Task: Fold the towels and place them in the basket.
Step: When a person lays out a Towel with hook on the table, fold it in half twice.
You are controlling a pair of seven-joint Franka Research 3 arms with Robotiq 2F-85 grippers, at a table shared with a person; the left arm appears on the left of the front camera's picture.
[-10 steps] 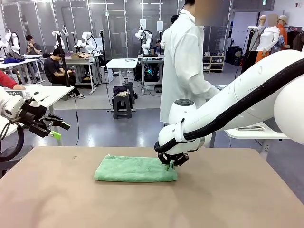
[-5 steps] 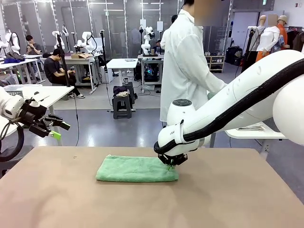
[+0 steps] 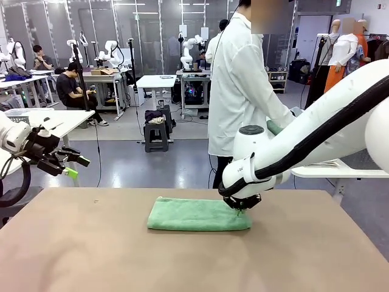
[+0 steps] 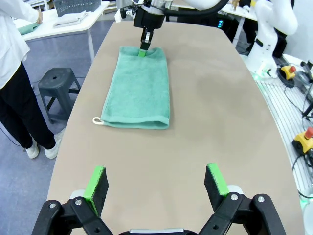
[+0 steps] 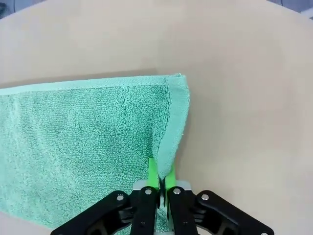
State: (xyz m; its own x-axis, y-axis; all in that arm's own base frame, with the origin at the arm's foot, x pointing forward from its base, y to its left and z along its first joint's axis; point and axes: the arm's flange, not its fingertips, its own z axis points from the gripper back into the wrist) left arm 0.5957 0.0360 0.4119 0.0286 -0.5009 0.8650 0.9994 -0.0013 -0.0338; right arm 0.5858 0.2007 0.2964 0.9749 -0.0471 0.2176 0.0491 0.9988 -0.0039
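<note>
**A:** How does it stand, nearest first?

**B:** Closest in, the left tool (image 4: 156,180) hangs with its fingers spread wide, holding nothing, off to the left of the bare surface (image 4: 195,127). Beyond it the mint green towel (image 4: 139,88) lies flat on that surface as a long strip. The right tool (image 5: 160,170) is pressed together on the towel's end hem, pinching it. Past the far edge stands a person in a white coat (image 3: 240,91).

**A:** How far along is the job?

**B:** Early, I'd judge. The towel looks doubled over once. It likely needs another fold, and then all the stowing is left.

**A:** Any change from a second ago?

**B:** Yes. The towel and the right tool have slid together across the surface toward the robot's right, so it's being dragged by that pinched end. The left tool hasn't moved.
</note>
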